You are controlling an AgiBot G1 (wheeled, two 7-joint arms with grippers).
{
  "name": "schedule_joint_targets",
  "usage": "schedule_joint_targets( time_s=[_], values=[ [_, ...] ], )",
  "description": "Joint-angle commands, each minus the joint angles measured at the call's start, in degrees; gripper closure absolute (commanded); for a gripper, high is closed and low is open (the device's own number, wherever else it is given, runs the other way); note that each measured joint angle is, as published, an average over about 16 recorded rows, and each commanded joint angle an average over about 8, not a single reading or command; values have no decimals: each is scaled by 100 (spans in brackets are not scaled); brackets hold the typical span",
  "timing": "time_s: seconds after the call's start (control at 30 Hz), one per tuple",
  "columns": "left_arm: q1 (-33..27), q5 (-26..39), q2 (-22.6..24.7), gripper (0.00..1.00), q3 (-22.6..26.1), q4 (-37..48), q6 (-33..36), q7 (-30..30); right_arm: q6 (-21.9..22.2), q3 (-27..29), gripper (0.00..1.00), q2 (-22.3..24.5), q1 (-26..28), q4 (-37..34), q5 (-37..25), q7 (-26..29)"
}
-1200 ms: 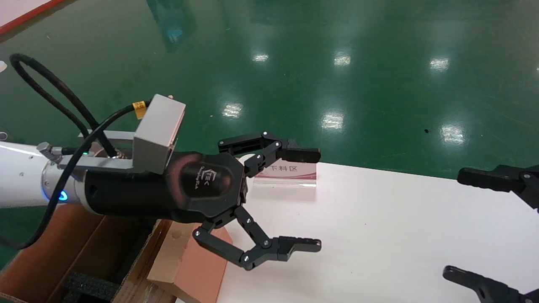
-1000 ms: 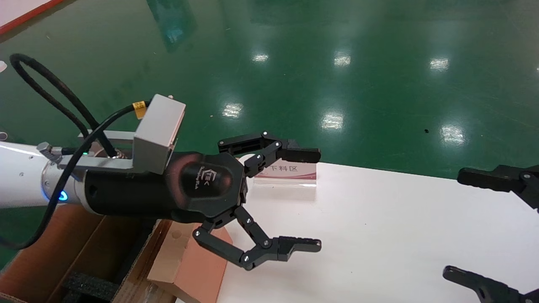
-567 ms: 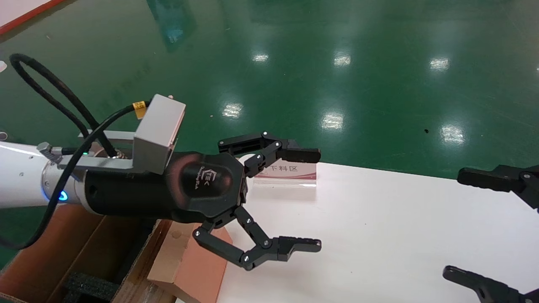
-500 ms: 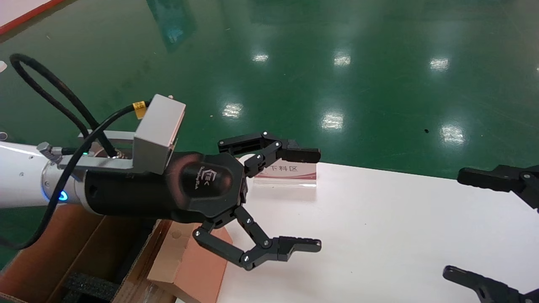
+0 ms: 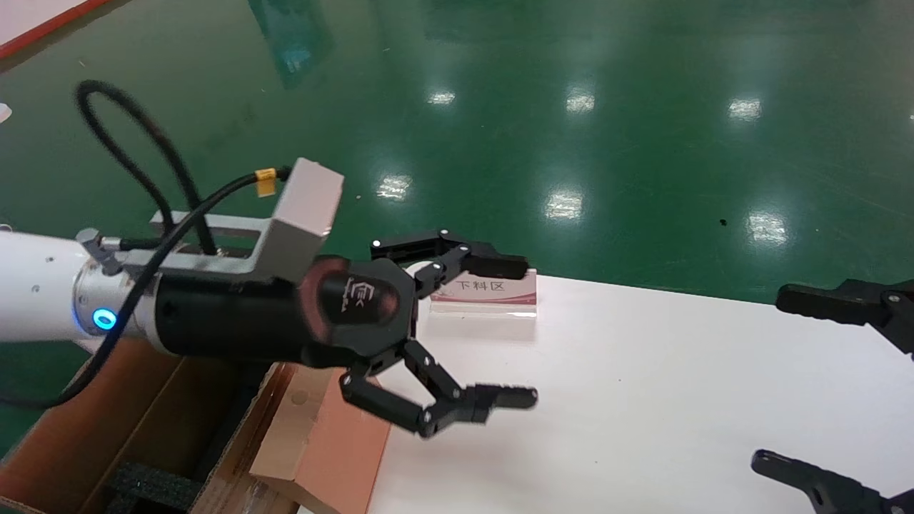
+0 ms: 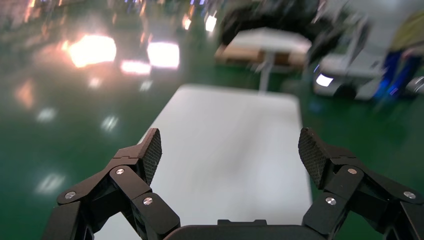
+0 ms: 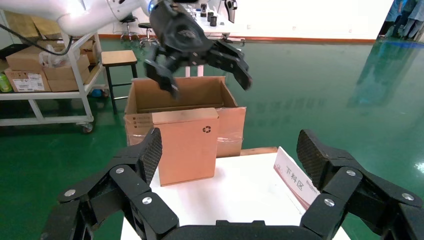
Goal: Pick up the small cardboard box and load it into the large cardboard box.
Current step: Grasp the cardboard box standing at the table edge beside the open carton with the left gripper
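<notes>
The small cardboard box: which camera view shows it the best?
The right wrist view shows the small cardboard box best: its whole front face with the recycling symbol, standing upright on the table edge before the large cardboard box. The head view catches much of it, partly covered by the left gripper. The left wrist view shows none of it.

My white left arm (image 5: 28, 296) glowing a blue ring, black cable (image 5: 136, 153) looping, black left gripper (image 5: 510, 332) showing silver screws, textured pads (image 6: 152, 150).

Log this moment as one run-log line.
left gripper: open, above table edge | right gripper: open, idle | small box: on table edge, ungrasped | large box: open
</notes>
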Motion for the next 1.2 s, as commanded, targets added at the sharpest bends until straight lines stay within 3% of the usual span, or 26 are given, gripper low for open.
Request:
schedule_joint_targets(
  time_s=[0.03,0.33,0.57,0.9,1.2],
  values=[
    [-95,216,-103,0,64,-117,-142,-212,0,-1,0,0,1,-1,0,-1],
    [-1298,1383,-269,0,706,-171,387,-1641,1,-5,0,1,2,-2,3,-3],
    [-2147,1913,-252,0,1392,-144,716,-2737,2,-8,0,3,3,-2,5,-4],
    [-3169,2517,-409,0,2603,-140,791,-4194,4,-12,0,4,4,-2,8,-6],
    [-4213,2895,-449,0,3868,-154,837,-5022,5,-16,0,6,4,-2,10,-8]
  ],
)
